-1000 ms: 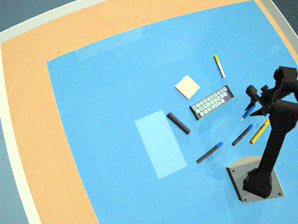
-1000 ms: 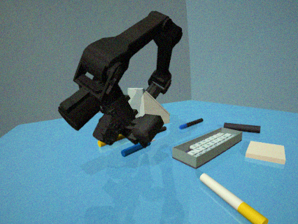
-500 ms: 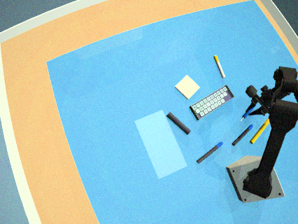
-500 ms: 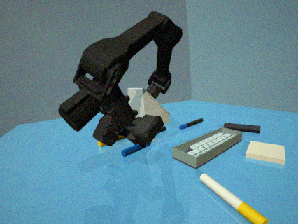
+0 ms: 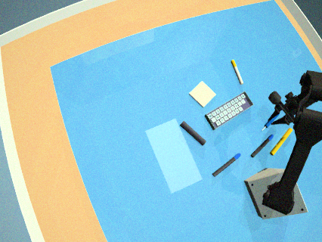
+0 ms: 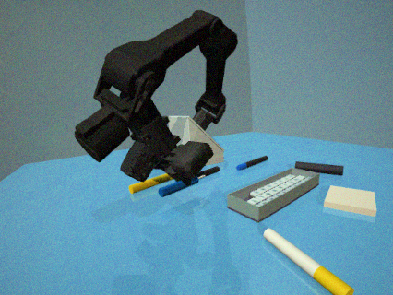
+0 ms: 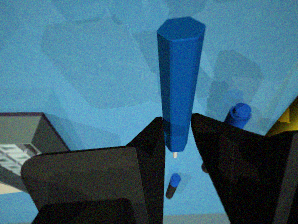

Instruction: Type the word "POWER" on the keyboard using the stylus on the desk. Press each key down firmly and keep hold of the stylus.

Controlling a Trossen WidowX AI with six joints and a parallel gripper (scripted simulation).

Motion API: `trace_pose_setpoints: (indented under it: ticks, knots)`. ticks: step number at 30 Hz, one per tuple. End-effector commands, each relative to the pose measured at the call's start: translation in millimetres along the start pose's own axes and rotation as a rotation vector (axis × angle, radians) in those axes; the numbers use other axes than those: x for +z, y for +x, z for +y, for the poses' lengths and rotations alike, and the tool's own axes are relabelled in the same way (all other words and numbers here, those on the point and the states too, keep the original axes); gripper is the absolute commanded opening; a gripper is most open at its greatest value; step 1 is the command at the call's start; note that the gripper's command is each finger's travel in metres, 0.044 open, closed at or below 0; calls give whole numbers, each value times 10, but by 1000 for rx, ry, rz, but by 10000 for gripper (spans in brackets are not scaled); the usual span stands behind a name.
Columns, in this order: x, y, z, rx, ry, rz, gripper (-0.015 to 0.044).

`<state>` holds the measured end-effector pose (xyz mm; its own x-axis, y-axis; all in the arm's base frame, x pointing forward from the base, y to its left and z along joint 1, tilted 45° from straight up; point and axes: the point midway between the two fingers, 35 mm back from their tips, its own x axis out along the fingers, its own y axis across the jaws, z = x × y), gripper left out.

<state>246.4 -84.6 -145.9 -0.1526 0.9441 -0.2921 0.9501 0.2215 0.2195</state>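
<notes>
The stylus has a blue six-sided body and a thin pale tip. My gripper is shut on its body near the tip end, low at the desk. The body lies between the fingers in the wrist view. Whether the stylus touches the desk cannot be told. The keyboard is a small grey tray with white keys, apart from the gripper, and is partly cut off at the left of the wrist view. Its key letters are too small to read.
Beside the gripper lie a yellow marker and a blue-capped black pen. Another blue-capped pen, a black marker, a cream pad and a white-yellow pen lie around the keyboard.
</notes>
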Motion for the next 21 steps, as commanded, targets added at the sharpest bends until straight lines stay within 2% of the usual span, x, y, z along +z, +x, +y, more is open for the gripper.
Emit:
trace_pose_setpoints:
  ticks: [1,9,21]
  knots:
    - [-139,-270,12,14,34,-18,0]
    - [-132,-262,19,14,21,-30,0]
    - [-257,-233,186,-112,-58,-213,0]
